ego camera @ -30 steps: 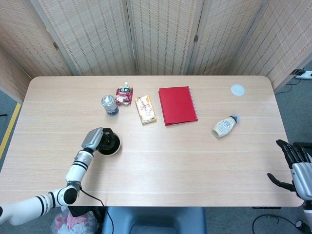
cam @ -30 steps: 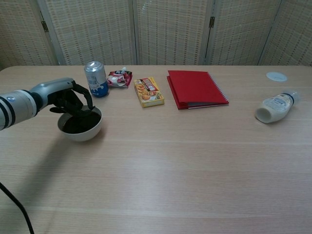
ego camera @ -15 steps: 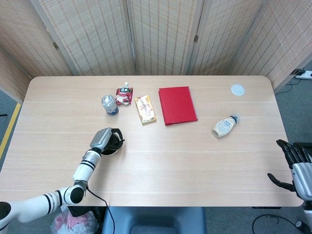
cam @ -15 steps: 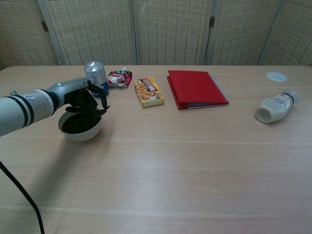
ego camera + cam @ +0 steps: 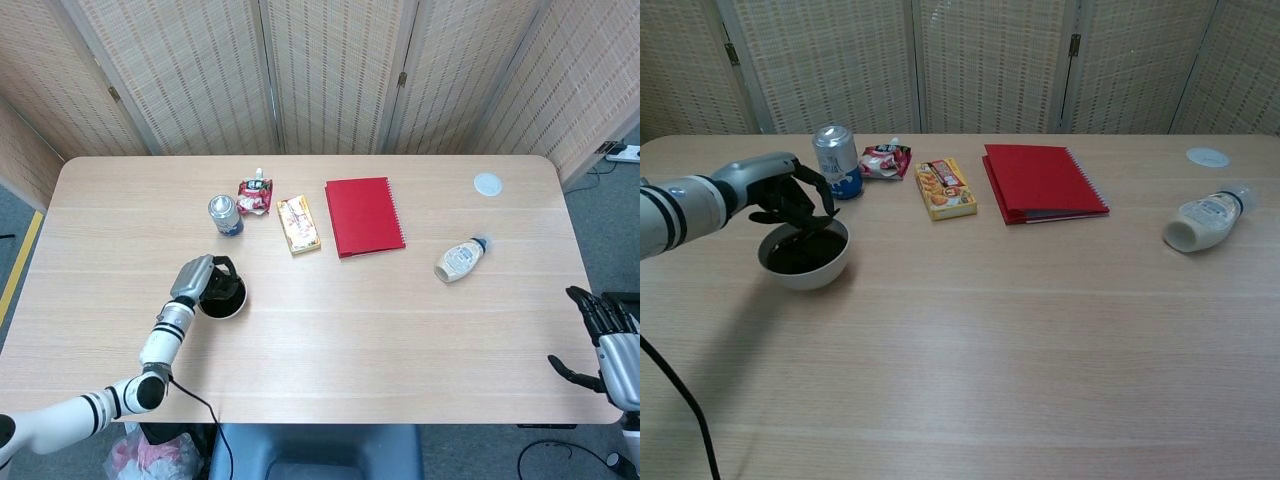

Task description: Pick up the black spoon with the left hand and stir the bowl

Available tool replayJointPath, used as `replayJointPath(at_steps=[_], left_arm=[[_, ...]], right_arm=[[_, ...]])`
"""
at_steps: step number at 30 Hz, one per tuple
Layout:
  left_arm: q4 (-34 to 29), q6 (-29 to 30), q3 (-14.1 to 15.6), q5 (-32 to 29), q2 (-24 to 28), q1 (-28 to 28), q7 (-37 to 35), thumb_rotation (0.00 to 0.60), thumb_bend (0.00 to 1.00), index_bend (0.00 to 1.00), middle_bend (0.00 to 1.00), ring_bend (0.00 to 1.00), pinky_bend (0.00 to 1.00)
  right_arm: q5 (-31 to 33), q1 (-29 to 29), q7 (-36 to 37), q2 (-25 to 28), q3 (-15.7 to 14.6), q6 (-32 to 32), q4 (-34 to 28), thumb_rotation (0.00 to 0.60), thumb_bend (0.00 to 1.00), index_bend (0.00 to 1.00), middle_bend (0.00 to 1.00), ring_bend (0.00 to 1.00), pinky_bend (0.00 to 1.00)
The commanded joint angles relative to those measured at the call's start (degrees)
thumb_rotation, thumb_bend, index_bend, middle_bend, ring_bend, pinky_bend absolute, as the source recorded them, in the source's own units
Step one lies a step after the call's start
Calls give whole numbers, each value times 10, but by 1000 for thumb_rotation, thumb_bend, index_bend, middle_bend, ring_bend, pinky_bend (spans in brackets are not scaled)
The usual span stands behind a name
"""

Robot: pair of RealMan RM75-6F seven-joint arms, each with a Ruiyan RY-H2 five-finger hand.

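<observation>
Your right hand (image 5: 603, 345) is hanging off the near right corner of the table (image 5: 1020, 330), partly cut off by the picture's edge, its fingers spread and holding nothing. Your left hand (image 5: 788, 198) is hovering over the bowl (image 5: 805, 256) on the near left side, fingers curled down into it. The black spoon (image 5: 816, 225) is very hard to see: it is dark like your fingers and the bowl's inside. You seem to be gripping it, with its end dipping into the bowl, but which way it is pointing is not clear. Behind the bowl a can (image 5: 838, 161) is standing up. Next to it are lying a small packet (image 5: 884, 160), a yellow box (image 5: 945, 188) and a red notebook (image 5: 1042, 181). Their writing is too small to read. Far right, a bottle (image 5: 1204, 219) is lying on its side near a white lid (image 5: 1207, 157).
</observation>
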Motion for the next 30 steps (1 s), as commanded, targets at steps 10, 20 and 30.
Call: replayJointPath(at_steps=[10,20,30], left_arm=[[-39,-1,19,31,5,6,-4,600,505,695,942,877,1000],[9,-11,-2,7,-33,-29,10,600,505,695,941,877,1000],[14,6,-7,1,-17,-14,2,600,506,694,942,877,1000]], right_arm=[[0,-4,0,0,-2,5,0,600,117,0,90,143,79],[3,-11,4,1,-3,13,1,600,117,0,90,145,79],[2,-11,5,0,-3,12,3,600,117,0,90,145,79]])
